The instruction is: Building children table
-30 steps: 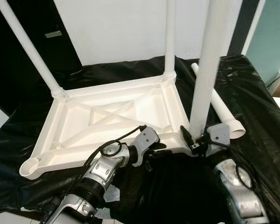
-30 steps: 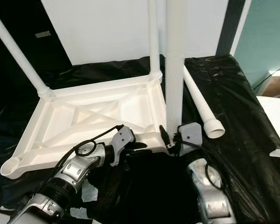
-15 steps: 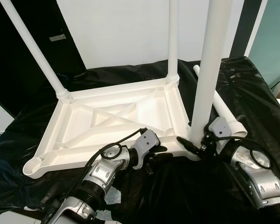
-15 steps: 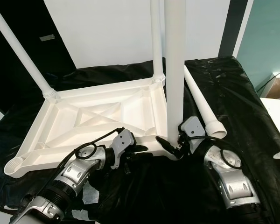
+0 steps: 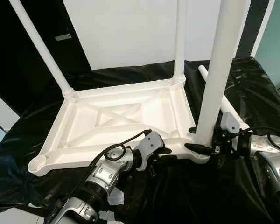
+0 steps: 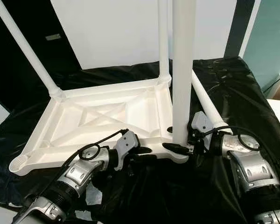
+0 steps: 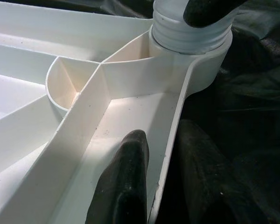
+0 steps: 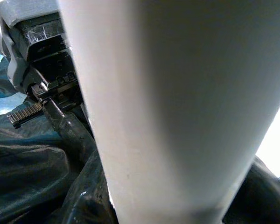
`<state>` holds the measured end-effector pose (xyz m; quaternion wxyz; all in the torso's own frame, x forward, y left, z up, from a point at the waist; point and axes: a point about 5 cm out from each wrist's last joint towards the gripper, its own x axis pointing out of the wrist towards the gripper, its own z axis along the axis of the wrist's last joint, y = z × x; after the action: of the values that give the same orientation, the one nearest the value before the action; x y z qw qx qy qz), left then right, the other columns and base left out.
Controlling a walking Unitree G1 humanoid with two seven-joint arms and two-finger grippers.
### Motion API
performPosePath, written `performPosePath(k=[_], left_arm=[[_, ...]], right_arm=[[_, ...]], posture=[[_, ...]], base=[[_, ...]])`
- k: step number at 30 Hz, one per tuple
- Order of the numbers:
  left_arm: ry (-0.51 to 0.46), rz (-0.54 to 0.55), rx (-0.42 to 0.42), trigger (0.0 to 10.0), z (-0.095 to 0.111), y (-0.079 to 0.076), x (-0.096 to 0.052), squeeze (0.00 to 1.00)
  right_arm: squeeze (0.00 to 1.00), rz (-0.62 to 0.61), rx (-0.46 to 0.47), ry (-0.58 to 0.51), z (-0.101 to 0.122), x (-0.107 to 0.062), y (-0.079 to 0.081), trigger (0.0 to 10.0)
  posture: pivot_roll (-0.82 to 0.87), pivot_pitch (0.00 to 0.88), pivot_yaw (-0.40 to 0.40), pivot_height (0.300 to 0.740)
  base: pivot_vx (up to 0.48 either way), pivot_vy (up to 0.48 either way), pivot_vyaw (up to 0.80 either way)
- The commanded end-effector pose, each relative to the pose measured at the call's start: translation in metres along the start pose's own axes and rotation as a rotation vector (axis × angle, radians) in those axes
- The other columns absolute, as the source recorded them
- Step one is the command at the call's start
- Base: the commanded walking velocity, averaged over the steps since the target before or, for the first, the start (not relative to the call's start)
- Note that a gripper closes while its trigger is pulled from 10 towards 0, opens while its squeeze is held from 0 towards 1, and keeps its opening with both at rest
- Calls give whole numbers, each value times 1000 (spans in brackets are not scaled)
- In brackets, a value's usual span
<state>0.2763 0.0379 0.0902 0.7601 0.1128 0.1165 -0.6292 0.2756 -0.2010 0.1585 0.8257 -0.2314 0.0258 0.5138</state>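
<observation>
Three white plastic legs already stand in the upturned white tabletop (image 5: 116, 116); my right gripper (image 5: 210, 148) pinches the nearest leg (image 5: 214, 88) at its corner socket, my left gripper (image 7: 163, 172) straddles the near rim; next, I judge, twisting it tight.

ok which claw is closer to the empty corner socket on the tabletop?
Left. The left claw pinches the tabletop near rim, partway toward the empty socket. The right claw grips the near leg at the opposite corner.
</observation>
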Motion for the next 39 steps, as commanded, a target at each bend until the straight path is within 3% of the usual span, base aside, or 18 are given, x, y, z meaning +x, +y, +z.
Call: performPosePath(k=[1, 5, 8, 9, 11, 12, 14, 16, 17, 23, 28, 29, 30, 32, 34, 35, 36, 39], left_arm=[[122, -79, -77, 10000, -31, -11, -6, 0], [123, -79, -76, 10000, -31, -11, -6, 0], [124, -77, -77, 10000, -32, -11, -7, 0], [124, -77, -77, 10000, -32, -11, -7, 0], [125, -73, -80, 10000, -32, -11, -7, 0], [125, -73, -80, 10000, -32, -11, -7, 0], [129, -71, -83, 10000, -33, -11, -8, 0], [130, -71, -81, 10000, -33, -11, -8, 0], [129, -68, -82, 10000, -33, -10, -8, 0], [129, -66, -84, 10000, -35, -11, -8, 0], [129, -65, -88, 10000, -36, -12, -7, 0], [128, -65, -89, 10000, -36, -12, -7, 0], [127, -66, -92, 10000, -36, -13, -7, 0], [125, -68, -94, 10000, -36, -14, -6, 0], [125, -68, -94, 10000, -36, -14, -6, 0], [124, -68, -94, 10000, -36, -14, -5, 0], [122, -62, -95, 10000, -36, -14, -6, 0], [118, -54, -97, 10000, -36, -13, -7, 0]], right_arm=[[0, -29, 16, 91, -14, -12, -4, 0], [0, -65, 67, 55, -18, -6, 4, 0], [0, -375, 146, -65, -17, 15, 18, 0], [0, -375, 146, -65, -17, 15, 18, 0], [0, -542, 182, -104, -17, 21, 28, 0], [0, -542, 182, -104, -17, 21, 28, 0], [0, -757, 224, -142, -17, 23, 47, 0], [0, -808, 234, -146, -18, 22, 48, 0], [0, -920, 264, -139, -22, 19, 47, 0], [0, -1041, 252, -132, -20, 17, 49, 0], [0, -1056, 251, -113, -21, 17, 49, 0], [0, -1017, 258, -110, -20, 21, 52, 4745], [1000, -954, 269, -121, -19, 26, 55, 10000], [1000, -836, 277, -135, -16, 34, 59, 10000], [1000, -836, 277, -135, -16, 34, 59, 10000], [1000, -748, 244, -118, -17, 34, 61, 10000], [0, -717, 227, -107, -19, 27, 59, 10000], [0, -675, 215, -100, -21, 17, 57, 10000]], posture=[[-98, 0, 123, 740], [-98, 0, 124, 740], [-90, 0, 117, 740], [-90, 0, 117, 740], [-87, 0, 116, 740], [-87, 0, 116, 740], [-81, 0, 108, 740], [-81, 0, 108, 740], [-78, 0, 105, 740], [-74, 0, 100, 740], [-76, 0, 98, 740], [-76, 0, 98, 740], [-80, 0, 100, 740], [-82, 0, 103, 740], [-82, 0, 103, 740], [-77, 0, 97, 740], [-77, 0, 97, 740], [-82, 0, 95, 740]], base=[[0, 0, 0], [0, 0, 0], [0, 0, 0], [0, 0, 0], [0, 0, 0], [0, 0, 0], [0, 0, 0], [0, 0, 0], [0, 0, 0], [0, 0, 0], [0, 0, 0], [0, 0, 0], [0, 0, 0], [0, 0, 0], [0, 0, 0], [0, 0, 0], [0, 0, 0], [0, 0, 0]])
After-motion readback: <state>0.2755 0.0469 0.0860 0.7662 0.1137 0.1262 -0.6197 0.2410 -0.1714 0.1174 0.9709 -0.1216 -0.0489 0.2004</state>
